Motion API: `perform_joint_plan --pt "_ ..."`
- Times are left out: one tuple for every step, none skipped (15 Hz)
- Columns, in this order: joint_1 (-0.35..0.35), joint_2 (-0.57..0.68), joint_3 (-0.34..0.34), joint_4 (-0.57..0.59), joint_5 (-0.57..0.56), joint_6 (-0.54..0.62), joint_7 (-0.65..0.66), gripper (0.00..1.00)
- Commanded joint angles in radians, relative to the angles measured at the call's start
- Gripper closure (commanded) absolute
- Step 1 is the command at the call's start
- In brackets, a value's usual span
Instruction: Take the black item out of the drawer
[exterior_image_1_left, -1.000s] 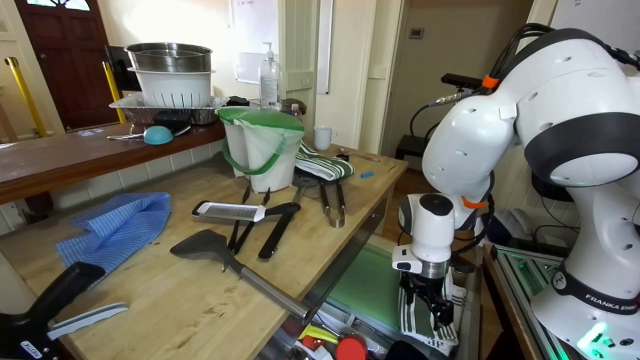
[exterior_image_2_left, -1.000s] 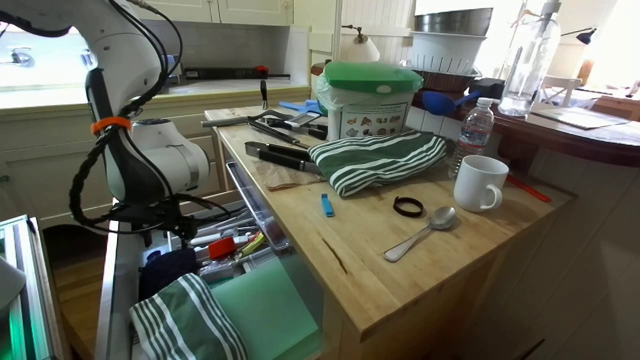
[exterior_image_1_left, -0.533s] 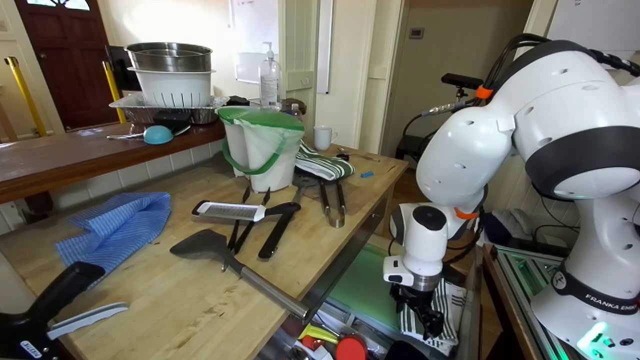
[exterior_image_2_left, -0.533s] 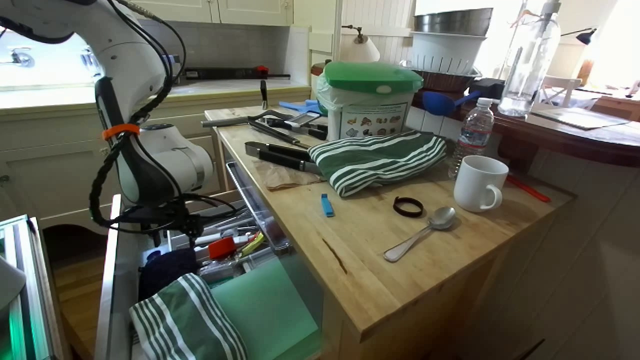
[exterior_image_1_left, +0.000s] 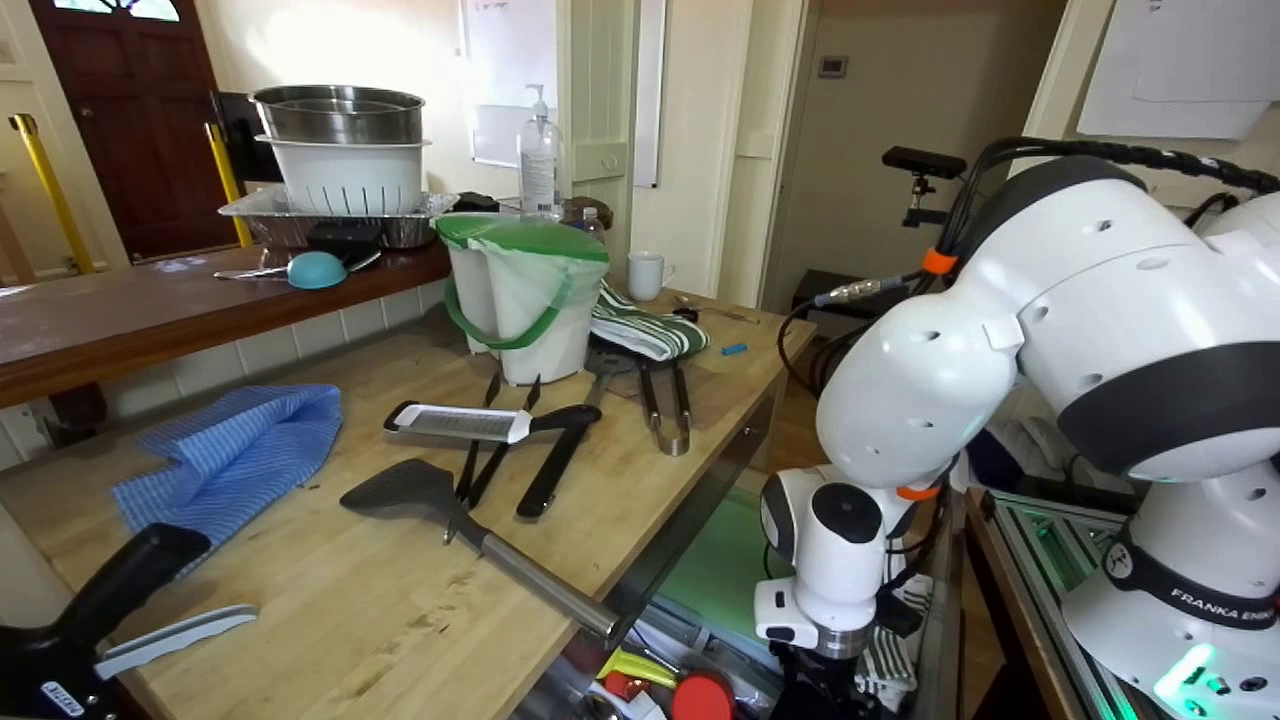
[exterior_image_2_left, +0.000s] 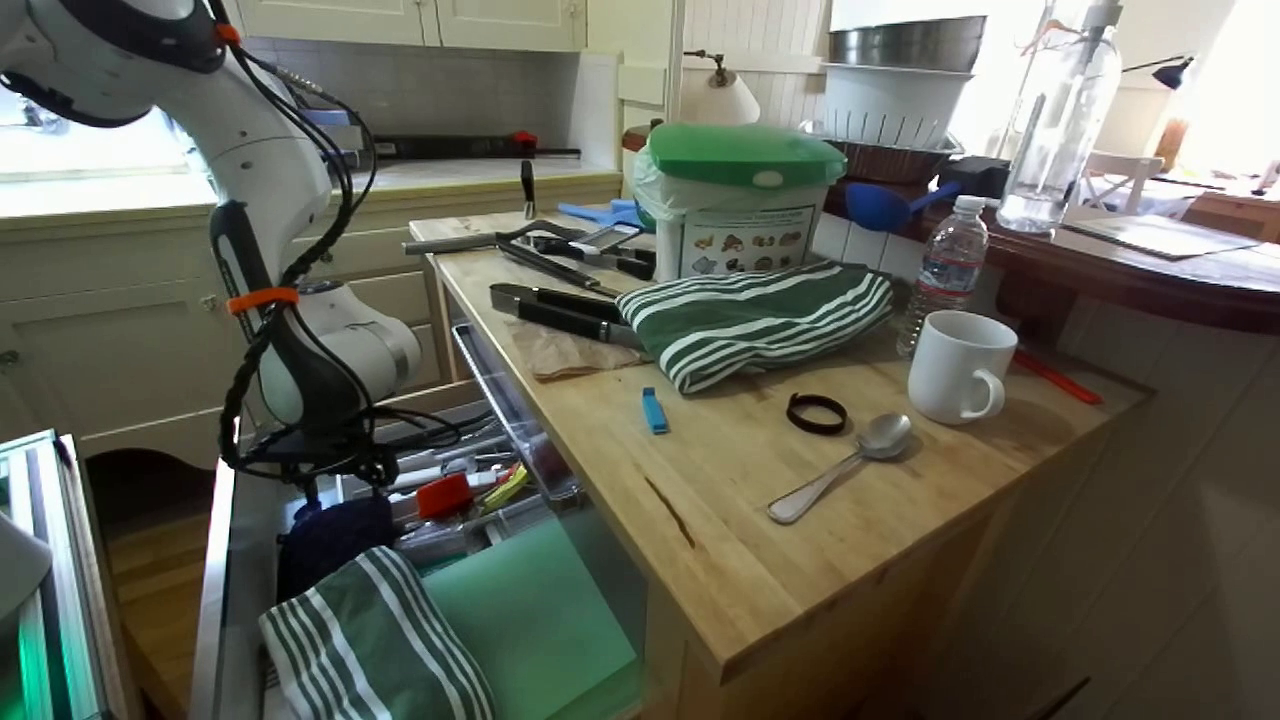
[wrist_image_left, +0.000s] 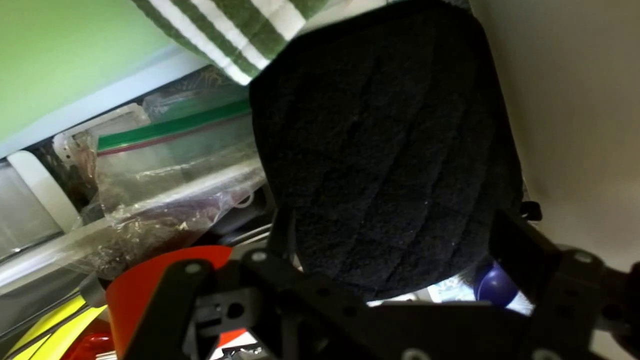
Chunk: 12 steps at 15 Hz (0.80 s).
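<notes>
The black item (wrist_image_left: 390, 150) is a dark, quilted, rounded cloth lump in the drawer, large in the wrist view. It also shows in an exterior view (exterior_image_2_left: 335, 545) beside the striped cloth. The drawer (exterior_image_2_left: 212, 590) is pulled out, with a green lining (exterior_image_1_left: 715, 565). My gripper (wrist_image_left: 400, 232) is open, its fingers apart on either side of the black item's near end. Whether they touch it I cannot tell. In an exterior view the gripper (exterior_image_2_left: 345, 485) is right above the item. In an exterior view the gripper (exterior_image_1_left: 825, 690) hides the item at the bottom edge.
A green-white striped cloth (exterior_image_2_left: 375, 640) lies against the black item. A red object (exterior_image_2_left: 443, 496), plastic bags (wrist_image_left: 175, 165) and utensils lie beside it. The drawer wall (wrist_image_left: 575, 100) is close on one side. The wooden counter (exterior_image_2_left: 720, 470) overhangs the drawer's other side.
The arm has lowered and the gripper has come down into the drawer, over the black item. The drawer's contents have not visibly moved.
</notes>
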Motion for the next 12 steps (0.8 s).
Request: perform_joint_plan --pt "0.014 0.082 0.014 0.094 -0.007 -0.014 0.085 0.00" --pt "0.017 0.092 0.013 0.110 -0.009 -0.016 0.096 0.00" --pt "0.021 0.102 0.012 0.125 -0.012 -0.018 0.106 0.00" --pt "0.027 0.115 0.009 0.143 -0.018 -0.019 0.119 0.00" --pt "0.030 0.126 0.008 0.160 -0.023 -0.015 0.133 0.00" --pt "0.034 0.139 0.007 0.177 -0.029 -0.010 0.148 0.00" --pt "0.038 0.153 0.005 0.195 -0.037 -0.005 0.166 0.00" --pt "0.043 0.166 0.003 0.211 -0.046 -0.001 0.182 0.00" --pt "0.048 0.180 0.002 0.229 -0.056 0.005 0.202 0.00" --pt "0.052 0.190 0.000 0.242 -0.063 0.008 0.218 0.00" --pt "0.055 0.202 -0.001 0.258 -0.068 0.010 0.234 0.00" --pt "0.058 0.212 -0.003 0.271 -0.073 0.013 0.247 0.00"
